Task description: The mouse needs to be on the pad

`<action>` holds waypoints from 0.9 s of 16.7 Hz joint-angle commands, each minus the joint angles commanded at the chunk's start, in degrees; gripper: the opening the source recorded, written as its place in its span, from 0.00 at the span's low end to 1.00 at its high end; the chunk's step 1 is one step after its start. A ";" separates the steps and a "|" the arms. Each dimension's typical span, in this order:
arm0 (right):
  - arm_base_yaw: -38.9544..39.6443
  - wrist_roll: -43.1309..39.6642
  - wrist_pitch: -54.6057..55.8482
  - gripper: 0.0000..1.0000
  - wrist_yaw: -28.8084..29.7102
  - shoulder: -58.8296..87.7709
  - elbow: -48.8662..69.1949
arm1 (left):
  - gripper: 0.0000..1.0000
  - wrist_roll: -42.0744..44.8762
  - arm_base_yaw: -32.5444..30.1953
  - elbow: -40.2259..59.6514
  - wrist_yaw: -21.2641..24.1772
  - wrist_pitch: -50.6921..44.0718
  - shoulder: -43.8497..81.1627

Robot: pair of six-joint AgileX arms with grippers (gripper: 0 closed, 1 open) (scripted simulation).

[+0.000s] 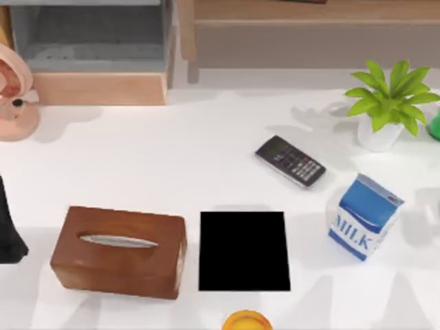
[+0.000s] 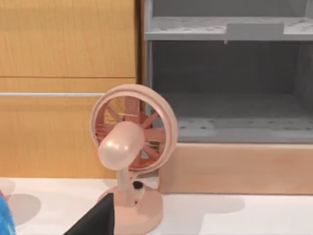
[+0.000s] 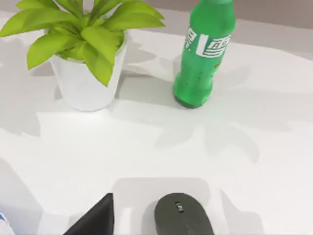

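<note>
Matt, wood and gloss
Matt black pad point(image 1: 244, 251); smooth dull mouse point(image 3: 184, 215); polished wooden tissue box point(image 1: 118, 251); glossy green plastic bottle point(image 3: 203, 54).

Top view: black pad point(image 1: 244, 251) on the white surface point(image 1: 206, 158), between wooden tissue box point(image 1: 118, 251) and milk carton point(image 1: 364, 217); keypad point(image 1: 291, 161) beyond.

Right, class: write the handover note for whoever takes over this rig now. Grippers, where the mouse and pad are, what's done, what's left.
Left gripper: dark finger tip shows in the left wrist view, facing the pink desk fan; open or shut cannot be told.
Right gripper: finger tip beside the dark grey-olive oval mouse, not visibly gripping it.
The mouse lies on the white table, near the green bottle and potted plant.
The flat black rectangular pad is bare.
Done: nothing visible. Left: grasp the mouse, place it on the pad.
</note>
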 joint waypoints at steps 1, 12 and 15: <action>-0.19 -1.11 -3.17 1.00 -0.02 5.79 3.87 | 1.00 0.00 0.00 0.00 0.00 0.00 0.00; -2.01 -12.21 -34.53 1.00 -0.13 62.62 42.53 | 1.00 0.00 0.00 0.00 0.00 0.00 0.00; -2.31 -13.99 -39.12 1.00 -0.16 68.54 47.69 | 1.00 0.00 0.00 0.00 0.00 0.00 0.00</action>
